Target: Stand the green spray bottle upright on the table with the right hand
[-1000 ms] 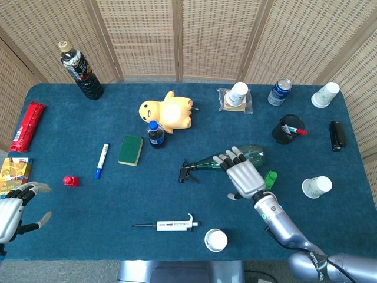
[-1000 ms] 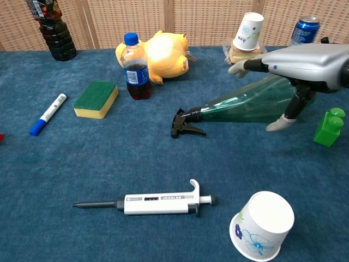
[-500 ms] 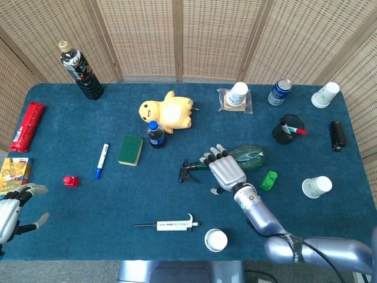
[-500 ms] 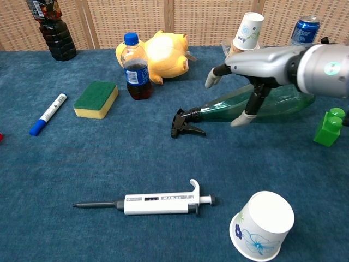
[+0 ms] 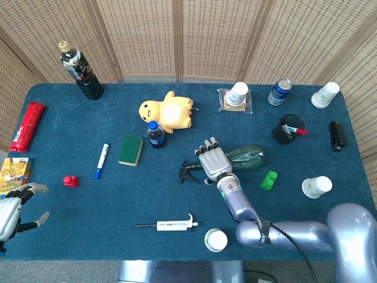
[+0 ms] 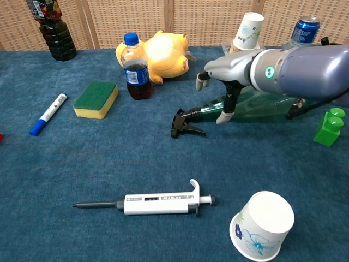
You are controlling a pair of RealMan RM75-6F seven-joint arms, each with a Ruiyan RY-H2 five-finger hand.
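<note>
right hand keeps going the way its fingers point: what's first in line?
Probably the small cola bottle, with the yellow plush toy just behind it. The right hand sits over the green spray bottle, fingers aimed up-left in the head view. Height is unclear; it might pass over.

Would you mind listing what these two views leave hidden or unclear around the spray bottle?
- Chest view: the right hand and its arm cover much of the green spray bottle; contact cannot be told.
- Head view: the hand hides the bottle's neck.
- Left hand: cut off by the head view's edge.
</note>
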